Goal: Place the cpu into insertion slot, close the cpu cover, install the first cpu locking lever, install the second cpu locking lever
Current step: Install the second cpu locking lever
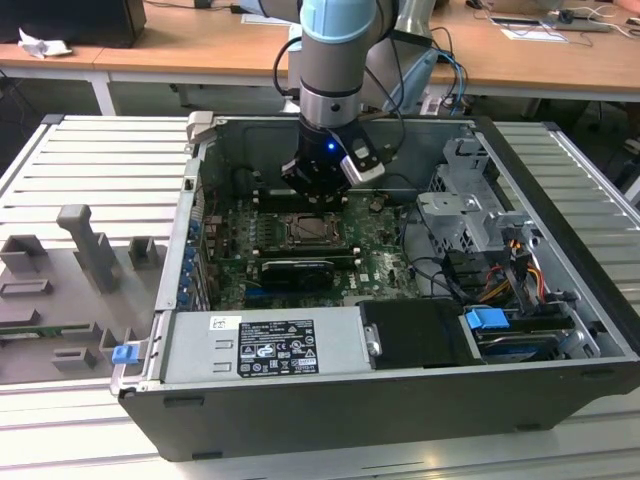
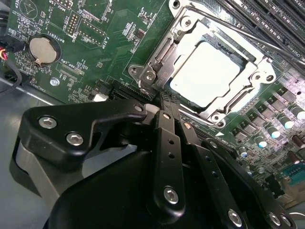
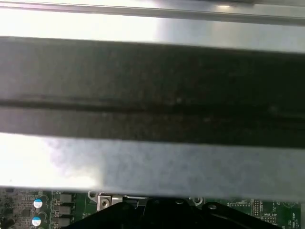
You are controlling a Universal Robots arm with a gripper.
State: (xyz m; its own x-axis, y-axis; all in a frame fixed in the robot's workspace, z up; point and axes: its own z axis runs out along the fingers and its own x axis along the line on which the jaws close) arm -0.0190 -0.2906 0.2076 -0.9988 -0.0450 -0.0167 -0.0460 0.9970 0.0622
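1. Hovering low inside open computer case: gripper on arm, just above far edge of socket area; fingers drawn together in second wrist view, nothing seen between them, tips just beside corner of metal frame.
2. Seated in insertion slot: cpu, pale silvery face up, flat, framed by cover window.
3. Lying down over socket: cpu cover, silver-grey frame; thin locking lever rod running along its far side; whether latched, cannot tell.
4. Surrounding socket: green motherboard, coin battery toward one corner, long black memory slots beside socket.
5. Sitting at near wall of case: grey power supply; drive bay with blue tab at exterior view's right.
6. Supporting case: slatted metal table, grey fixtures at exterior view's left.
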